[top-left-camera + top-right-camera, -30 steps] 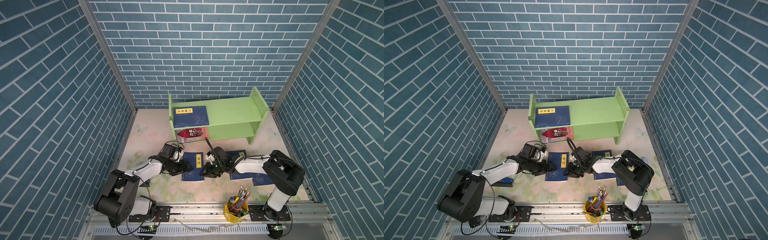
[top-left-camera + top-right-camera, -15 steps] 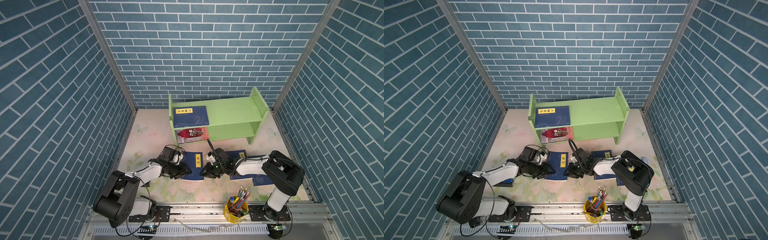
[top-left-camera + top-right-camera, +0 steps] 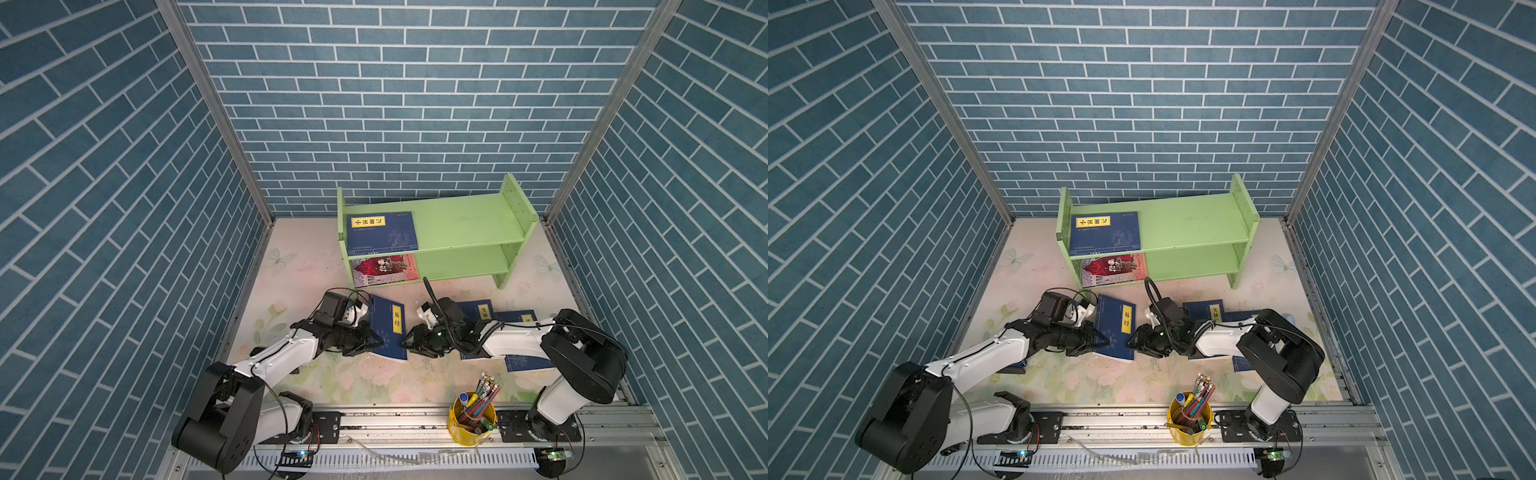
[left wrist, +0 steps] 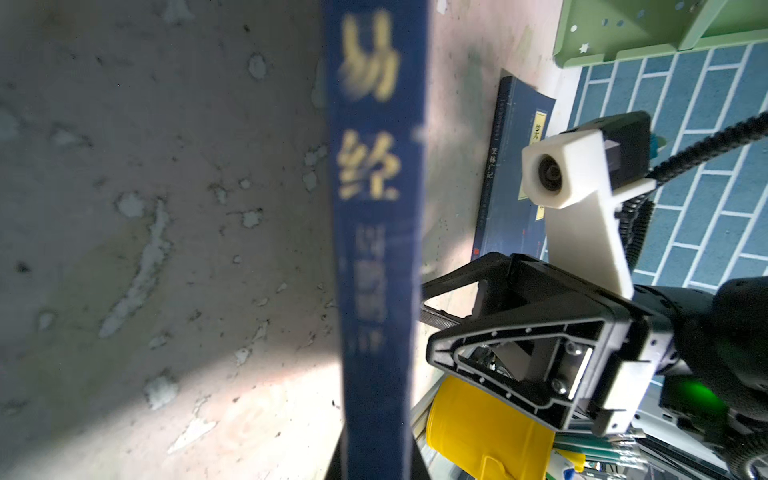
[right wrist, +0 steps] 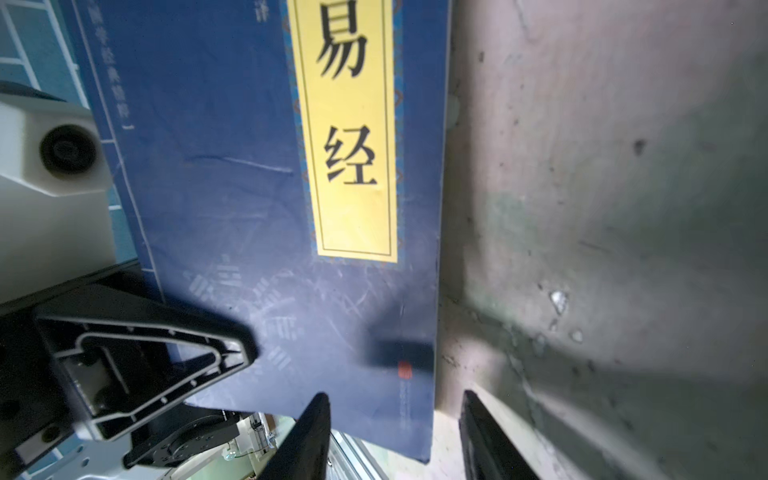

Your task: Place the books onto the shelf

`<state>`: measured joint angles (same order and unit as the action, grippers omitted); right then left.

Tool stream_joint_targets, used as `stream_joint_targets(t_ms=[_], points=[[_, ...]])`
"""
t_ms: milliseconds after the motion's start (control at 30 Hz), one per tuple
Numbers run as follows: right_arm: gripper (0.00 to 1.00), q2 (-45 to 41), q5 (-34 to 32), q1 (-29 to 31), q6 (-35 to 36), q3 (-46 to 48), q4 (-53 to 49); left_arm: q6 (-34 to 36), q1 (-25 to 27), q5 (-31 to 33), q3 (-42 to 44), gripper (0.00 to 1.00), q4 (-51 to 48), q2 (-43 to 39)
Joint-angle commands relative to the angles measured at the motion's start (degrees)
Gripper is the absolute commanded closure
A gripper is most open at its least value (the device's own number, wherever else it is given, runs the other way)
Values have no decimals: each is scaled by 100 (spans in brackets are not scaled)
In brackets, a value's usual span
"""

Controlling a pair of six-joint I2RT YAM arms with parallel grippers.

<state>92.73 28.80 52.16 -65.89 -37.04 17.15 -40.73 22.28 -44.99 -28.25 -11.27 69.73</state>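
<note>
Pinching edge of navy book (image 3: 382,323), L gripper (image 3: 376,344) clamped; R gripper (image 3: 406,344) jaws apart at opposite edge.

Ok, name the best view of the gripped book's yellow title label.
Right wrist: the yellow title label on the navy book is large, sharp. Left wrist shows only the blurred spine; both top views show the label small.

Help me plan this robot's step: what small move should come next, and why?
Probably close the right gripper on the navy book. Its jaws stand open astride one edge, while the left gripper is shut on the spine side, so the right one could then take over the book as the left lets go.
</note>
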Motion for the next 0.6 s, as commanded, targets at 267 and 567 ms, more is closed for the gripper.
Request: stream_joint_targets(t_ms=[267,567], points=[[46,-298,126,-66,-987,521,1383,-592,28,-653,46,95,557,-455],[46,-417,48,-87,-1126,719,1516,-1002,24,-997,92,98,1100,-533]])
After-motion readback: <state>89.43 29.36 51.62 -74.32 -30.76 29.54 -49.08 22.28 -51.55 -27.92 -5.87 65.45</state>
